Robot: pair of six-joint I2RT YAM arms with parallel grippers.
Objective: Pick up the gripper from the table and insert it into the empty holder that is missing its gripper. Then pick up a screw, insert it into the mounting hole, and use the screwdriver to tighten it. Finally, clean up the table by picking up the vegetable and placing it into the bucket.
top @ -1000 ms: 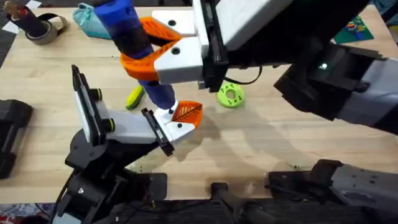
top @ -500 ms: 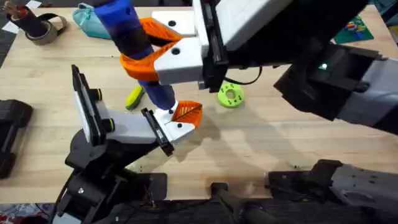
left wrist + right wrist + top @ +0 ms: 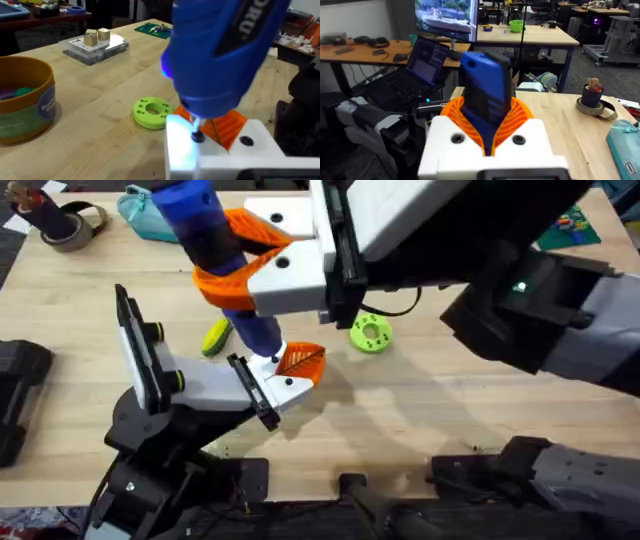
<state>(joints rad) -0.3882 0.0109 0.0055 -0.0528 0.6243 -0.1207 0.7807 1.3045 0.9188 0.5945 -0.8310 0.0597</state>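
My right gripper [image 3: 228,268] reaches in from the right, shut on the blue screwdriver [image 3: 205,235]; its orange fingers [image 3: 520,117] wrap the handle [image 3: 487,90]. The screwdriver slants down, and its tip rests on a dark screw [image 3: 198,136] in the white gripper block [image 3: 225,150]. That gripper [image 3: 297,365], with its orange wedge, sits on the black holder rail [image 3: 252,390] at the left arm's white wrist. The yellow-green vegetable [image 3: 216,337] lies on the table just behind the rail. In the left wrist view the tan bucket [image 3: 22,107] stands to one side.
A round green disc [image 3: 371,333] with holes lies right of the screwdriver tip. A teal pouch [image 3: 148,213] and a tape roll [image 3: 65,225] sit at the far left. A clear box [image 3: 95,44] with tan cubes stands farther off. A black block [image 3: 15,395] is at the left edge.
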